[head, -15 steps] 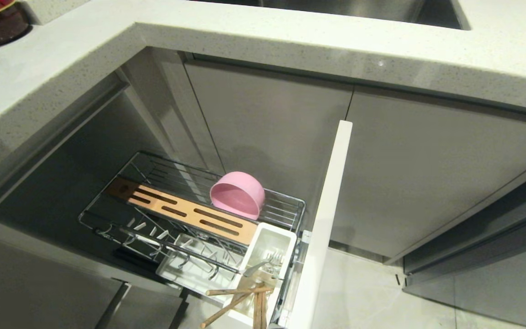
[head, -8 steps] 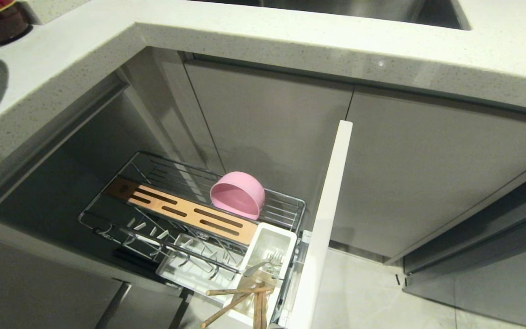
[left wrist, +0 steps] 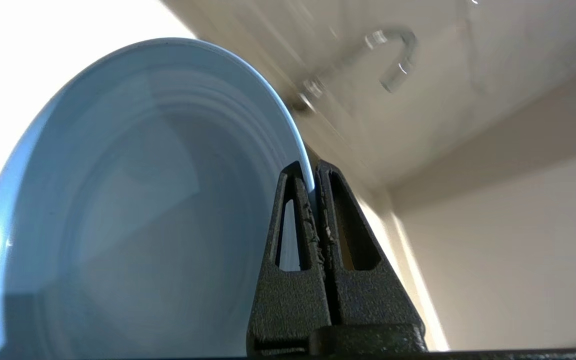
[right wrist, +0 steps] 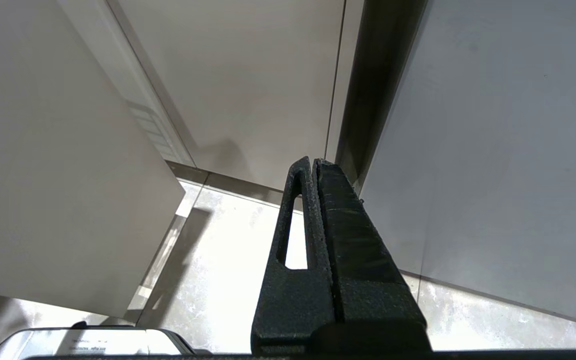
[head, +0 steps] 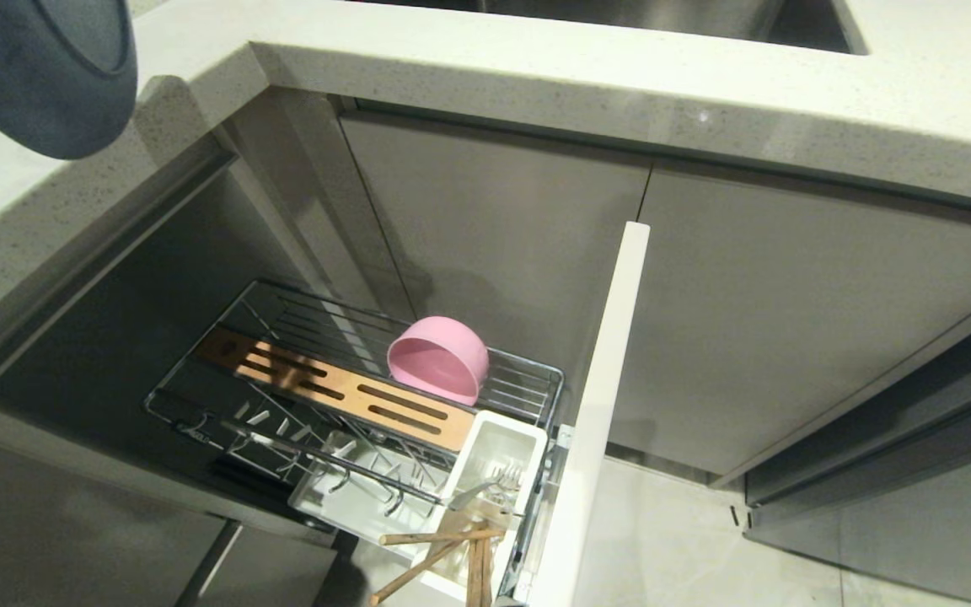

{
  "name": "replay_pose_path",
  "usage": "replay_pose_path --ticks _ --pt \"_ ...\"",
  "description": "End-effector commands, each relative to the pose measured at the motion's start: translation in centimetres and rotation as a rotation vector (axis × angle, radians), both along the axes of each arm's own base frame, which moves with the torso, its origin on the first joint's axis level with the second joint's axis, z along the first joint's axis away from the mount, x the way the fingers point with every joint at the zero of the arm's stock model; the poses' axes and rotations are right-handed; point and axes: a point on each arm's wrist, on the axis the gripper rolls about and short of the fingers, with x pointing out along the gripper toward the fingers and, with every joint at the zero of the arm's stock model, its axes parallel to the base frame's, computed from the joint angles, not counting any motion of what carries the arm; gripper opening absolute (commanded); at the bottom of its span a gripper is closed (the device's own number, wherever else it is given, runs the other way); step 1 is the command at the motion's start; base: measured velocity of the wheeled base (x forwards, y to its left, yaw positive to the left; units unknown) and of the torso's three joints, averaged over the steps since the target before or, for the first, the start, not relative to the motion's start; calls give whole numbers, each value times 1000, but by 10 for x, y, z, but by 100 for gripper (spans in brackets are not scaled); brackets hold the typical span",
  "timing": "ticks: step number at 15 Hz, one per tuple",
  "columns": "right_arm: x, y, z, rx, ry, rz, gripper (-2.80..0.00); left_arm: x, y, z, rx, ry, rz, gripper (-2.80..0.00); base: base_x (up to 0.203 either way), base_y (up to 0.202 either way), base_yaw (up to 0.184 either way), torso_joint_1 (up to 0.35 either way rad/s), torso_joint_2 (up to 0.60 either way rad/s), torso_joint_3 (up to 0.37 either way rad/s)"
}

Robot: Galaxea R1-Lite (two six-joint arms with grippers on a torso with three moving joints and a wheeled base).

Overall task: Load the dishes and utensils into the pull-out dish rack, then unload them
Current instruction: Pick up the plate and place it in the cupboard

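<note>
Below the stone surface point(head: 469, 59), the pull-out dish rack point(head: 528, 379) stands drawn out from the cabinet, its white panel front point(head: 603, 396) on edge toward the floor. It is a stiff chrome wire frame and will likely take weight without flexing.

Largest item: the plate point(left wrist: 133, 200), light blue, flat and round. In the head view it shows as a dark disc point(head: 39, 72) at the upper left, above the surface and well apart from the rack. The left hand point(left wrist: 315, 172) is clamped narrow on its rim, fingers pinching the edge from both sides. Judged rigid and light but smooth, so an edge grip of this kind may let it pivot or slip (the long overhang acts as a lever). Its place would be on edge between the plate prongs point(head: 342, 472).

Next: the pink bowl point(head: 439, 358), resting on its side on the rack wires beside the slotted wooden strip point(head: 342, 396). Deep, light, stiff; take hold at the rim.

Smallest: the fork point(head: 485, 491) and chopsticks point(head: 443, 552), lying across the white utensil cup point(head: 494, 447). Slim and apt to roll; grip mid-shaft.

The right hand point(right wrist: 313, 165) is closed on nothing, parked low near the floor.
</note>
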Motion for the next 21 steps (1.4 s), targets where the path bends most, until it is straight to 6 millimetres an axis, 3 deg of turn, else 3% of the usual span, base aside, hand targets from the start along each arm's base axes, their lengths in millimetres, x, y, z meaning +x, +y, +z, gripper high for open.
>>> replay_pose_path --ticks 1,8,21 --pt "2 0 -7 0 25 0 -280 6 -19 -7 16 43 -27 -280 0 0 0 0 0 0" --pt "2 0 -7 0 25 0 -280 14 -53 -29 45 115 -36 -280 0 0 0 0 0 0" --pt "2 0 -7 0 25 0 -280 31 -83 -67 -112 303 162 -280 0 0 0 0 0 0"
